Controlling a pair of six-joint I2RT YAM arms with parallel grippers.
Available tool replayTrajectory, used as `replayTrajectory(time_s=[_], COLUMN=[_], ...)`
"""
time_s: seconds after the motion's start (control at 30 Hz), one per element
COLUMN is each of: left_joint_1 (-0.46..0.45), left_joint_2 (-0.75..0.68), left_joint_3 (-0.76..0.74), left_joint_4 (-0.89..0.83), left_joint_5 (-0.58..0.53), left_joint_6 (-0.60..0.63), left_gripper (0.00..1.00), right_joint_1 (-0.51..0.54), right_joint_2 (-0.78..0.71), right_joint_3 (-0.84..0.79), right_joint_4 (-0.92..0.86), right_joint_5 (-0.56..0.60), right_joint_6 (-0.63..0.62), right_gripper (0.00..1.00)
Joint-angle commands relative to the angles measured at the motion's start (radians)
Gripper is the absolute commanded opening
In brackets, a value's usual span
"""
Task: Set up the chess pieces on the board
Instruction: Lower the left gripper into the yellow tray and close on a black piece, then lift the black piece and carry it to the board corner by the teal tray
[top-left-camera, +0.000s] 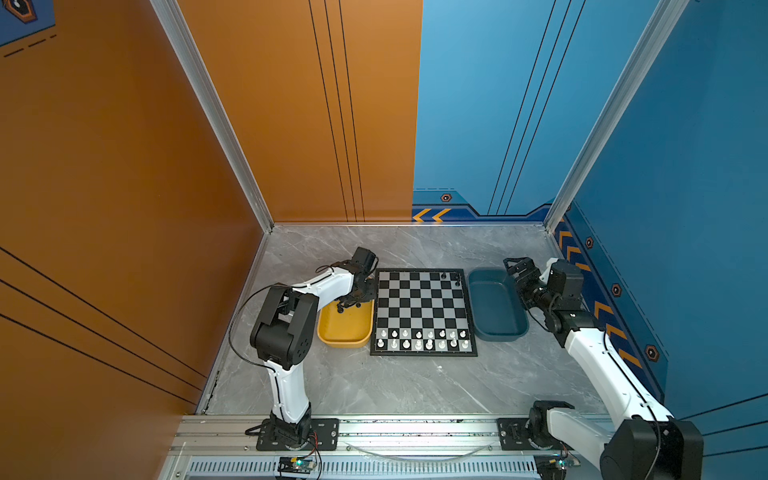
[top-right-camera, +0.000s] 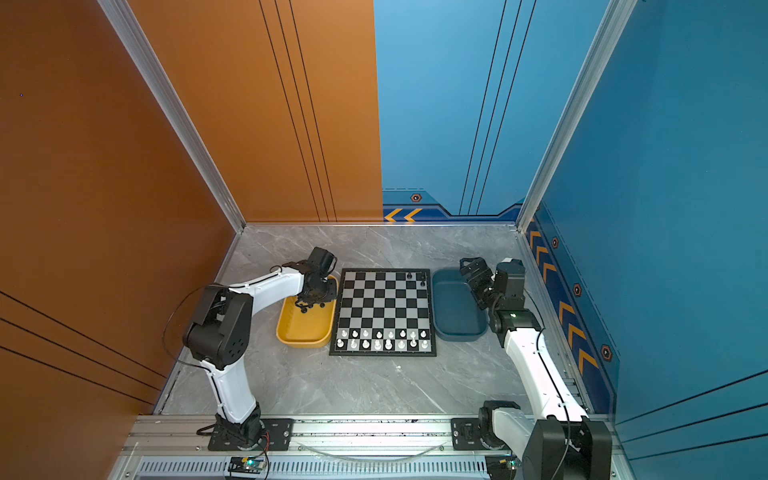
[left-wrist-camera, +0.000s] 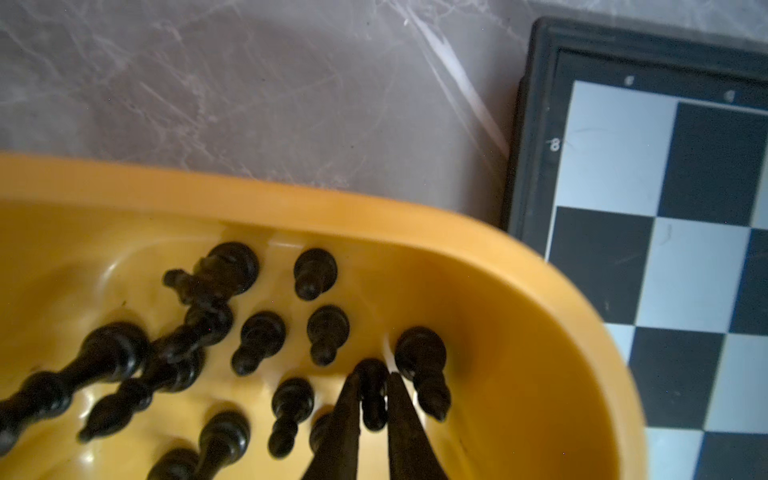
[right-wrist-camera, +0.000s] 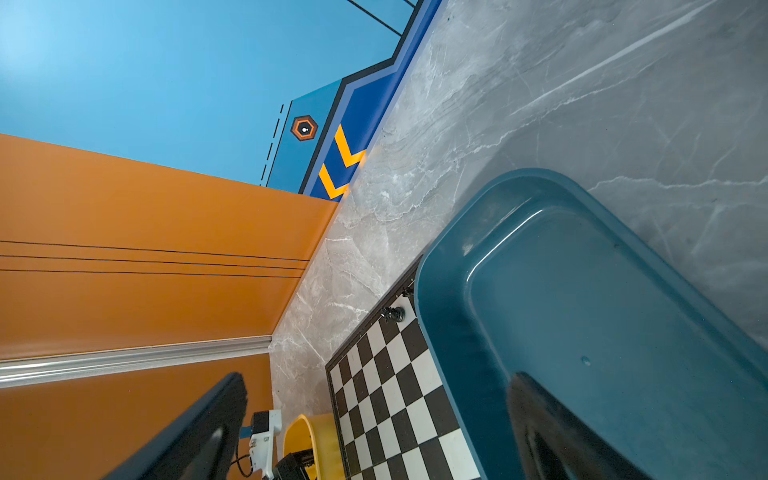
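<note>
left claw (left-wrist-camera: 372, 376) pinches one black pawn (left-wrist-camera: 373, 409) inside one yellow tray (left-wrist-camera: 291, 203).

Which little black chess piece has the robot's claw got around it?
Find the chessboard in the middle, then the yellow tray just left of it, holding black pieces. Over the tray's far end hangs the left gripper, and the small black piece sits right between its two dark fingers. No other piece has fingers round it, not even the bigger one beside it.
</note>
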Motion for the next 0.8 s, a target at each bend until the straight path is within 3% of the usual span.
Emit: replayTrajectory(time_s=[0.0, 0.33, 0.77], left_joint_1=[0.007, 0.006, -0.03], left_joint_2=[0.015, -0.022, -0.19], left_joint_3=[0.026, 0.011, 0.02], left_joint_4=[-0.005, -0.009, -0.109], left_joint_5=[0.011, 0.016, -0.064], left_joint_6=[-0.007, -0.005, 0.016], left_gripper=[0.13, 0.02, 0.0], right_joint_1=[0.008, 0.008, -0.001], right_joint_2=[0.0, -0.007, -0.03], right_joint_3=[0.032, 0.032, 0.026], right_joint_4=[-0.005, -0.012, -0.019], right_joint_5=[-0.015, -0.017, -0.021], right_joint_6=[-0.017, -0.017, -0.022], right_gripper=[1.0, 1.0, 1.0])
